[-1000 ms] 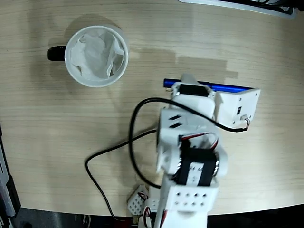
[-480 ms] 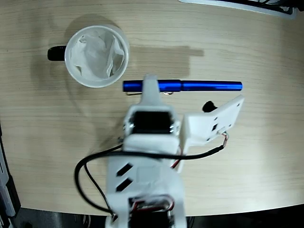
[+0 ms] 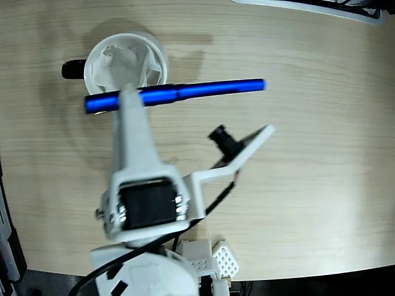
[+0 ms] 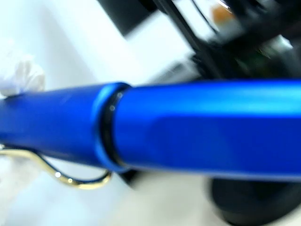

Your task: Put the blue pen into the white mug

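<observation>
Carrying the slim glossy bright-blue capped pen [image 3: 176,93] above the pale wood-grain tabletop [image 3: 321,185], fingers [image 3: 128,98] clamping it near the capped end, well off its middle. In the fixed view, pen lying nearly level, long barrel reaching far out to the right of the fingers, short capped stub to their left. Round white mug [image 3: 126,61] with black handle [image 3: 73,69] and crumpled white tissue lining sitting just beyond the fingertips, its near rim crossed by the pen in this view. Wrist view filled by the blurred blue barrel [image 4: 178,127], cap seam and thin gold-toned metal clip [image 4: 70,176] on the underside; a scrap of white tissue at far left.

Step in hand, by judgement: transport done, tipping and dropping remaining. Doing it well:
- Tilting the pen towards vertical before letting go; released level, likely bridging the rim or rolling off.
- Centring the lower end over the opening, not the rim.
- Lowering until the tip is inside the tissue, then releasing.
- Watching the off-centre grasp: long free end liable to swing or slip.
- Keeping clear of the handle side.
</observation>
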Controlling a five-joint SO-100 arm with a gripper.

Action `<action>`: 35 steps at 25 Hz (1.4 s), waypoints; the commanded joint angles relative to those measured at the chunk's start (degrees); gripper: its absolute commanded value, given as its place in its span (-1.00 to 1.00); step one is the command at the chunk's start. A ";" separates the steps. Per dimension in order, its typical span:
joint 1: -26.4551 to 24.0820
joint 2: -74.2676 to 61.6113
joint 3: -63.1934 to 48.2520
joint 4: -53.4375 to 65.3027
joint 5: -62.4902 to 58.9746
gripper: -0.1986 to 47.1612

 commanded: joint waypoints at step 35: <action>-10.28 6.15 33.93 -45.26 46.85 -1.00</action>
